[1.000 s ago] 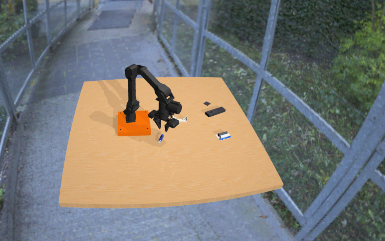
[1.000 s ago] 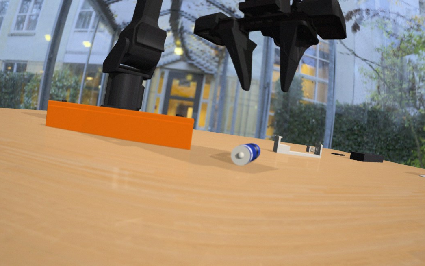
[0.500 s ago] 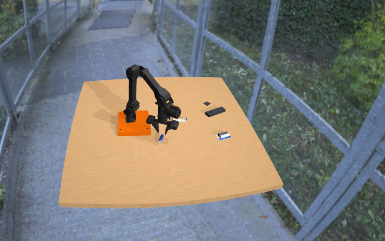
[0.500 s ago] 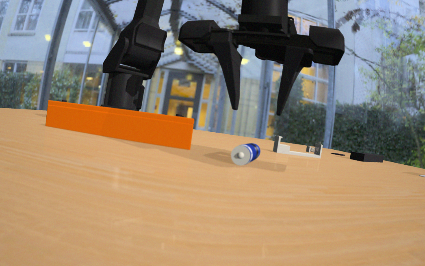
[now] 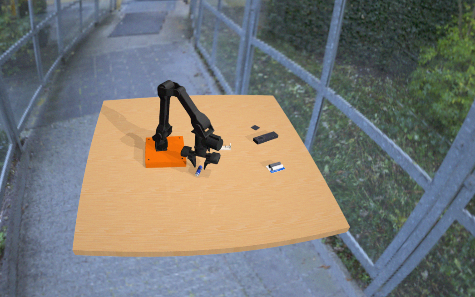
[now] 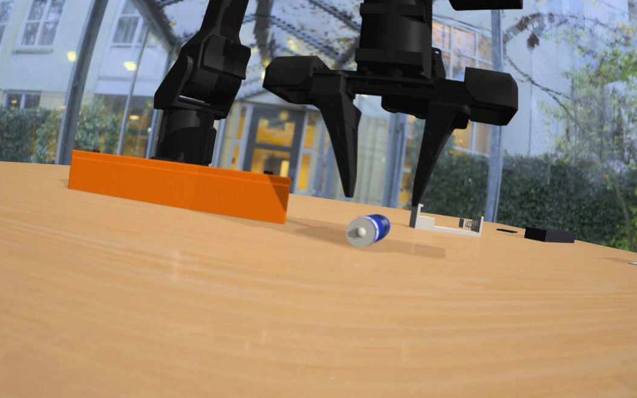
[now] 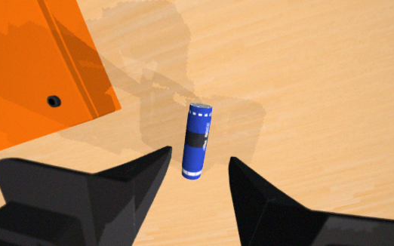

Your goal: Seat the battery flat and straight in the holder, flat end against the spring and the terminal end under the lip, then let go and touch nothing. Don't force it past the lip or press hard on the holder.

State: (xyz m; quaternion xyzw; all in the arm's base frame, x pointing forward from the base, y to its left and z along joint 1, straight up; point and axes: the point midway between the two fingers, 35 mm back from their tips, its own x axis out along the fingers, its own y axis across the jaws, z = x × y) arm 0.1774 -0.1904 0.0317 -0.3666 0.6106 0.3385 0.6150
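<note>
The blue battery [image 5: 198, 170] [image 6: 380, 229] [image 7: 196, 140] lies on its side on the table near the orange base. Its terminal end faces the exterior view; its flat end is at the top in the wrist view. My gripper [image 5: 200, 167] [image 6: 382, 200] [image 7: 200, 156] is open and empty, pointing down. Its fingertips stand above the table, one to each side of the battery in the wrist view, with gaps to both. The white holder [image 5: 226, 148] [image 6: 446, 229] stands empty behind the gripper. Its lip end is at left and its spring at right in the exterior view; the arm partly hides it in the top view.
The orange base [image 5: 165, 163] [image 6: 177, 190] [image 7: 13, 124] is close to the battery. A black box [image 5: 265, 137] [image 6: 549, 234] and a thin dark square [image 5: 255, 127] [image 6: 506, 230] lie beyond the holder. Two cylinders [image 5: 276, 166] on a blue-and-white card lie at the right.
</note>
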